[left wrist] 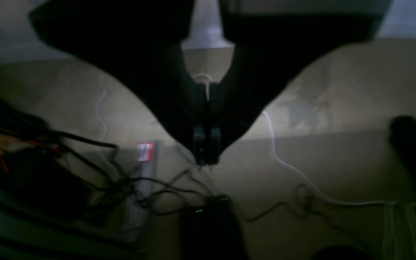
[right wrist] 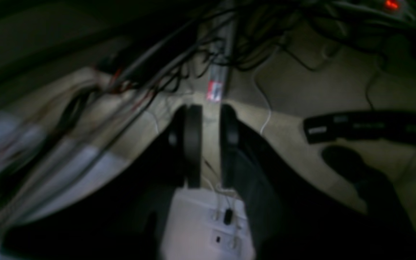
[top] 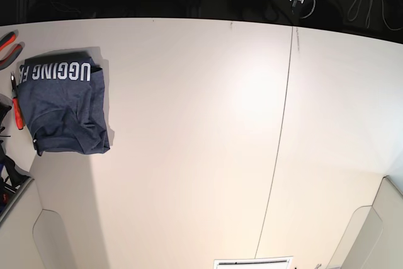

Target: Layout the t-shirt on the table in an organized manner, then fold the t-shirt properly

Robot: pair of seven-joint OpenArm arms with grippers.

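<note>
T-shirt folded into a compact bundle, lettering up, at the far left edge of the white table, next to orange-handled tools. Left claw pinched shut, holding nothing; right claw slightly parted, empty, both off the table over cables.

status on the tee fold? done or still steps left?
Looks done: the t-shirt lies as a compact folded rectangle at the table's left edge. Nothing is in hand; the right end effector stands open and empty, the left end effector shut, both off the table. No steps visibly left.
</note>
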